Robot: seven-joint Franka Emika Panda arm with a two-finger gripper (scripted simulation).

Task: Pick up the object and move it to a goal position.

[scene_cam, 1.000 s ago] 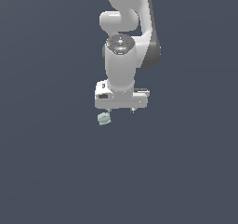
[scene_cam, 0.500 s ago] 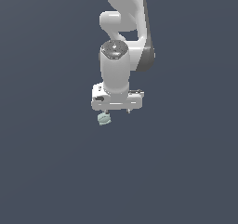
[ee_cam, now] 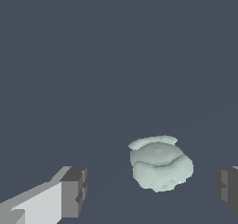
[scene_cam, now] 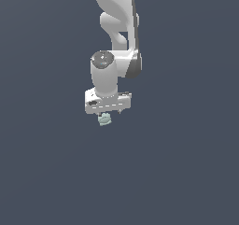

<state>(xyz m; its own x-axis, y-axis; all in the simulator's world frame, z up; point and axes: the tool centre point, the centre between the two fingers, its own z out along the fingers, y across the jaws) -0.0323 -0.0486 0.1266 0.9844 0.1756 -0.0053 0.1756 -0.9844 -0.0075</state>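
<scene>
The object is a small pale mint-green lumpy blob (scene_cam: 104, 120) lying on the dark grey surface. In the exterior view it shows just under the front edge of my white gripper (scene_cam: 108, 111), partly covered by it. In the wrist view the blob (ee_cam: 160, 163) lies between my two dark-tipped fingers, one finger (ee_cam: 74, 192) on one side and the other (ee_cam: 227, 185) at the frame's edge. The blob sits closer to the second finger. The jaws stand wide apart and touch nothing. My gripper (ee_cam: 151, 190) is open and empty.
The white arm (scene_cam: 119, 28) rises behind the gripper toward the top of the exterior view. The plain dark grey surface (scene_cam: 186, 163) fills the rest of both views, with no other objects or edges showing.
The gripper has shifted toward the exterior view's left and now sits over the blob, covering its upper part. The blob has not moved.
</scene>
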